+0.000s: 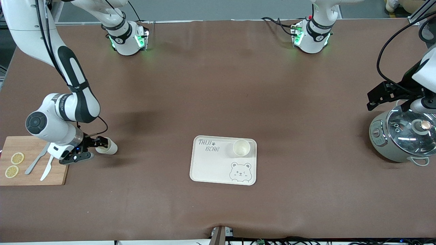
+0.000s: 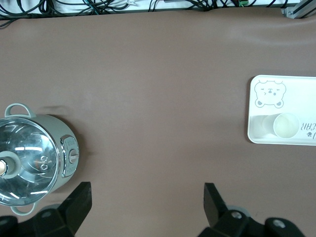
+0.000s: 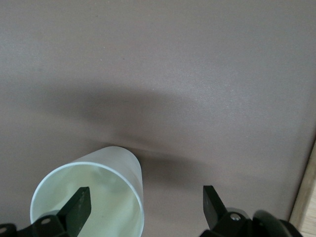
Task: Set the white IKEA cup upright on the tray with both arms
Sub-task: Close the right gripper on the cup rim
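A brown matte counter (image 1: 218,102) fills the scene. A white plastic cup (image 1: 108,146) stands upright near the right arm's end, beside a wooden cutting board (image 1: 32,160). The right pincer (image 1: 89,149) is spread apart, one finger (image 3: 79,207) at the cup's mouth, nothing clamped. Mid-counter, toward the front edge, a cream bear-printed tray (image 1: 207,166) carries another upright white cup (image 1: 241,147). The left pincer (image 2: 147,202) waits, spread wide, over the counter beside a grey glass-lidded pot (image 1: 400,136).

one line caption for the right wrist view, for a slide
Open right gripper at the mouth of a white cup standing upright on the brown table.
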Tool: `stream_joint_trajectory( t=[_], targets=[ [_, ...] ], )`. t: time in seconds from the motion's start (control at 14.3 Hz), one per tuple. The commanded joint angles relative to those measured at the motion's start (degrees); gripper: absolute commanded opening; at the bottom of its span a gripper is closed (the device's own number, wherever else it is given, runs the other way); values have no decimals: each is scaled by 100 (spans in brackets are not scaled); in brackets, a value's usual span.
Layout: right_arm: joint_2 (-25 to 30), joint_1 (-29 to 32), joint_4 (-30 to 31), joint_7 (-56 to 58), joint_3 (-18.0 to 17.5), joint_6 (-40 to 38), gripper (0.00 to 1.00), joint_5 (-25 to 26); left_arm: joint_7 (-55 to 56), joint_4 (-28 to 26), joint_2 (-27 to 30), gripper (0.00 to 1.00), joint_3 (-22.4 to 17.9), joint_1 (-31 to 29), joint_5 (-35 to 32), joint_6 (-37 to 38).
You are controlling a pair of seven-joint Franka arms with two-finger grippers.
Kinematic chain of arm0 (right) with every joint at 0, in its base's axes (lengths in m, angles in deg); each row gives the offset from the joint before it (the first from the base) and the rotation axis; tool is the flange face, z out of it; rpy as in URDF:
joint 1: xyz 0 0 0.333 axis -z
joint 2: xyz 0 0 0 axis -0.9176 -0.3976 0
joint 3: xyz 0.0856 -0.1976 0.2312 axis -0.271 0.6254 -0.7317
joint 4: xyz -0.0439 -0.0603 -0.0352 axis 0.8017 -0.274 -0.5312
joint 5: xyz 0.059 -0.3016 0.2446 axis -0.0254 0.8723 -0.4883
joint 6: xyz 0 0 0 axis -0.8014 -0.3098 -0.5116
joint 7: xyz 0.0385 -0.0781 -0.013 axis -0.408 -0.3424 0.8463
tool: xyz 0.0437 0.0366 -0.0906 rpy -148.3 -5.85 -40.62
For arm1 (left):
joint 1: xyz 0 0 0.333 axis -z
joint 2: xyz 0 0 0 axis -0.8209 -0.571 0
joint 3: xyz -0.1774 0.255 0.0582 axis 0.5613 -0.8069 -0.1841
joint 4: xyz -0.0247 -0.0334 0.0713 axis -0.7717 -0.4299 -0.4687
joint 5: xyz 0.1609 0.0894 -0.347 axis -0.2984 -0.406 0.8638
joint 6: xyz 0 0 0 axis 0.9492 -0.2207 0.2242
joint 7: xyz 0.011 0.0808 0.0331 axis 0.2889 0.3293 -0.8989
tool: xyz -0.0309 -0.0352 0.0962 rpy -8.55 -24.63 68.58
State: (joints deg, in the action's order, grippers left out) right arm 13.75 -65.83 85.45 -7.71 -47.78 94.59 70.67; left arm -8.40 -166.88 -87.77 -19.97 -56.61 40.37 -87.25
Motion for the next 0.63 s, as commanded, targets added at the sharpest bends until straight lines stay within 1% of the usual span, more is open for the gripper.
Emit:
stream_joint_trajectory(
  t=[0.0, 0.56],
  targets=[
    [-48, -22, -21, 31, 1, 68, 100, -89, -38, 21, 64, 100, 19, -7, -132, -43],
    [-189, -13, -38, 31, 1, 174, 100, -89, -37, -31, 64, 100, 54, -7, -141, 27]
  ],
)
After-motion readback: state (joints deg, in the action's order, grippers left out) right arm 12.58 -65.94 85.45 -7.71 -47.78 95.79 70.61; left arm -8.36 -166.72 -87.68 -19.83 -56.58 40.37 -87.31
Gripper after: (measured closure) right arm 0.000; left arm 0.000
